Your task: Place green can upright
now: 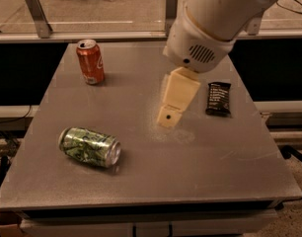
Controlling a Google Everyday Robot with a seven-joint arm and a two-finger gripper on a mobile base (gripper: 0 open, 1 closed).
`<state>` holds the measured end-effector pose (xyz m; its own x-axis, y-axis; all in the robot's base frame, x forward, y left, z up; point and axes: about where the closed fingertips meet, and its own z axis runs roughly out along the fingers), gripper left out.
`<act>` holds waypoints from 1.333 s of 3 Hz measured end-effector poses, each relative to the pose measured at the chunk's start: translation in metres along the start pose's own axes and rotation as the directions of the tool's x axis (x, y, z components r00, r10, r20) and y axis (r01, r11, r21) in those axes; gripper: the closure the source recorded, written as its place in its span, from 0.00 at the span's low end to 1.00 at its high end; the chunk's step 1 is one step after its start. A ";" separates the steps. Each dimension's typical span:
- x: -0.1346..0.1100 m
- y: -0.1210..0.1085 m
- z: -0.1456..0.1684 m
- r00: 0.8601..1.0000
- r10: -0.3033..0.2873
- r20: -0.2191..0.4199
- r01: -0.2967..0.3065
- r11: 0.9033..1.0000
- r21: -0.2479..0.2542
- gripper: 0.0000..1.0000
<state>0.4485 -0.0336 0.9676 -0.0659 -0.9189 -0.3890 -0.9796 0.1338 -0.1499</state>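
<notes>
Lying on its side, the green can (89, 147) rests in the 8 o'clock sector of the worktop (215, 172), with its silver end facing roughly 4 o'clock. The gripper (167, 118) hangs over the worktop centre, well apart from the can, which lies at 8 o'clock from it. Whether the gripper is apart or together cannot be told from this view, and nothing is seen in it. A red soda can (90, 61) stands upright at 11 o'clock. A black snack bar (218, 98) lies flat near the gripper, at 3 o'clock from it.

Probable faults from this state:

1. Rolling. The can's round body is unrestrained. Contact off its axis would likely send it toward the worktop edge at 6 or 9 o'clock.
2. Slipping or crushing. The shiny, thin wall offers poor purchase, and excess clamping force would likely deform it.
3. Toppling on release. If the can is set down tilted, it would likely fall back onto its side.
4. Wrong target. The red soda can is similar in size, so verify colour before descent.
</notes>
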 end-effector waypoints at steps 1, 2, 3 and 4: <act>-0.050 0.020 0.046 1.000 -0.022 -0.004 0.022 0.997 -0.070 0.00; -0.078 0.036 0.088 0.999 -0.025 -0.033 0.021 0.994 -0.108 0.00; -0.092 0.048 0.118 0.997 -0.013 -0.078 0.003 0.991 -0.132 0.00; -0.102 0.060 0.139 0.993 -0.002 -0.116 -0.016 0.989 -0.146 0.00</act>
<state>0.4231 0.1202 0.8717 -0.0860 -0.9559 -0.2809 -0.9957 0.0922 -0.0092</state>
